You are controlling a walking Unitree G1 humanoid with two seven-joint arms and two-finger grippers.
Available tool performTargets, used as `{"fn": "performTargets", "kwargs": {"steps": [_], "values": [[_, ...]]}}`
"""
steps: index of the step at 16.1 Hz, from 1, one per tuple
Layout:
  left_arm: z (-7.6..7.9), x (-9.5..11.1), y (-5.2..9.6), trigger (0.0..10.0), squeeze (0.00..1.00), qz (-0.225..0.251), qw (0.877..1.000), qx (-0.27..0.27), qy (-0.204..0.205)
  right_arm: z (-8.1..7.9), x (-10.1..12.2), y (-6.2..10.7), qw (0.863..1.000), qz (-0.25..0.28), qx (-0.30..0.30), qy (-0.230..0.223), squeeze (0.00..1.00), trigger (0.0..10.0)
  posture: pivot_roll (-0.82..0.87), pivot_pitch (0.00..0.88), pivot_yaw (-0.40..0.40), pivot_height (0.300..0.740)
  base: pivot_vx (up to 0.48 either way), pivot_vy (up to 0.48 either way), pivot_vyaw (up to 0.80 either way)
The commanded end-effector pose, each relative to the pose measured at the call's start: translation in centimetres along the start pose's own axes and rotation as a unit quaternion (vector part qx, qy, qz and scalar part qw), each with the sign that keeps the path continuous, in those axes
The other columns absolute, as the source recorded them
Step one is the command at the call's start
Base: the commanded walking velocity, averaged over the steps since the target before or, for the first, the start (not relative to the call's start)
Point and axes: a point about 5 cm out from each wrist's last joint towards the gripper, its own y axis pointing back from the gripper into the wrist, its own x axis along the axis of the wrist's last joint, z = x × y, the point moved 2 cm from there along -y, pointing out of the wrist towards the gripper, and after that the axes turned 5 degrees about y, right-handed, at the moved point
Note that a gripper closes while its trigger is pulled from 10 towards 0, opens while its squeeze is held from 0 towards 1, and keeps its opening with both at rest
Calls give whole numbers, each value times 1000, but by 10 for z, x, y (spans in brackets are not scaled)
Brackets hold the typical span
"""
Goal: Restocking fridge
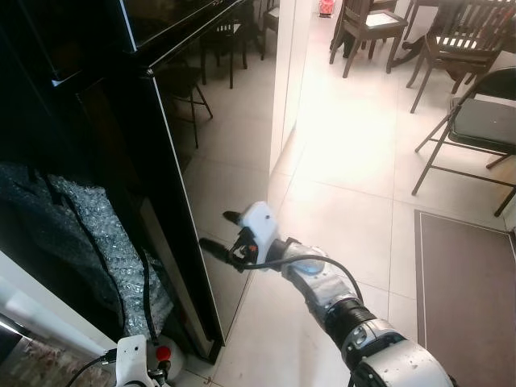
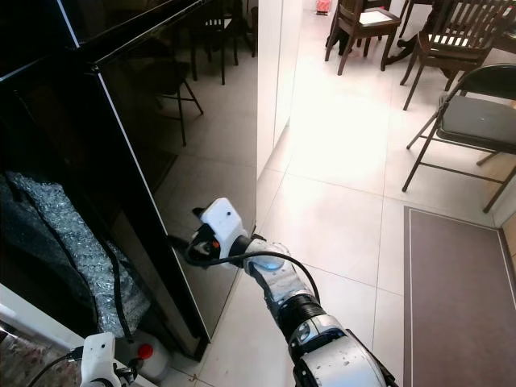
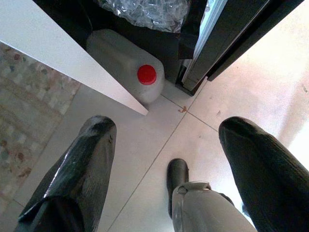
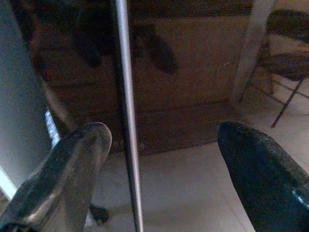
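- Fridge door (image 1: 210, 161): your glossy black door stands shut ahead on the left, its edge toward you, mirroring chairs and floor tiles.
- Your right claw (image 1: 222, 234) is released, fingers spread, right at the door's front face low down; in the right wrist view the door's silver edge strip (image 4: 126, 116) runs between the two fingers (image 4: 72, 169).
- Your left claw (image 3: 164, 159) hangs low beside the fridge base, fingers wide apart, gripping nothing, above the tiled floor (image 3: 145, 145).
- A jug with a red cap (image 3: 147, 74) lies on the floor by the fridge's foot, under bubble wrap (image 1: 97, 234).
- Wooden chairs (image 1: 367, 28) and a folding chair (image 1: 476, 129) stand well apart, across the room.
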Motion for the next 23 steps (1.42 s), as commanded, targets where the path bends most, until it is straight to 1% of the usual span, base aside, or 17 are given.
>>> {"fn": "performTargets", "kwargs": {"steps": [1,3,4,6,7,8,9,10,11,12,13,14,16,17,18,21,23], "values": [[-3,-3,1,10000,0,-4,1000,6,-1,1,-1,5,1000,14,-9,-3,0,10000,-23,0,17,740,0,0,0],[-3,-4,1,10000,0,-4,1000,5,-1,5,-2,17,999,40,-36,-6,0,10000,-26,0,14,740,0,0,0],[-3,-5,1,10000,0,-4,1000,6,0,8,-5,29,997,51,-56,-14,0,10000,-27,0,13,740,0,0,0],[-3,-5,2,10000,0,-5,1000,8,0,20,-11,62,990,72,-117,-29,0,10000,-31,0,13,740,0,0,0],[-4,-6,2,10000,0,-6,1000,9,-3,33,-15,89,981,80,-171,-40,0,10000,-37,0,13,740,0,0,0],[-4,-6,2,10000,0,-7,1000,11,-5,52,-23,117,965,81,-241,-70,0,10000,-37,0,13,740,0,0,0],[-4,-6,1,10000,0,-8,1000,12,-5,60,-29,130,954,78,-276,-87,0,10000,-47,3,15,740,0,0,0],[-4,-5,1,10000,0,-8,1000,12,-6,76,-47,153,935,37,-342,-89,0,10000,-51,2,17,740,0,0,0],[-4,-5,1,10000,0,-9,1000,12,-7,87,-67,177,907,-1,-403,-118,0,10000,-52,1,17,740,0,0,0],[-4,-5,1,10000,0,-9,1000,13,-7,93,-91,204,864,-46,-474,-164,0,10000,-52,1,16,740,0,0,0],[-3,-4,1,10000,0,-8,1000,13,-7,78,-128,231,810,-126,-524,-230,0,10000,-49,0,19,740,0,0,0],[-3,-3,0,10000,0,-8,1000,13,-7,57,-153,242,785,-194,-525,-264,0,10000,-50,0,22,740,0,0,0],[-3,-2,0,10000,0,-7,1000,13,-8,-4,-196,248,771,-351,-452,-281,0,10000,-31,0,15,740,0,0,0],[-3,-2,0,10000,0,-7,1000,14,-9,-26,-207,252,760,-398,-429,-283,0,10000,-31,0,15,740,0,0,0],[-4,-2,0,10000,0,-6,1000,18,-7,-43,-215,252,741,-401,-438,-314,0,10000,5,3,7,740,0,0,0],[-7,-4,1,10000,0,-12,1000,16,-16,-59,-219,238,744,-400,-423,-328,0,10000,-14,11,28,740,0,0,0],[-7,-5,1,10000,0,-12,1000,17,-13,-62,-218,232,755,-399,-410,-321,0,10000,-14,7,25,740,0,0,731]]}}
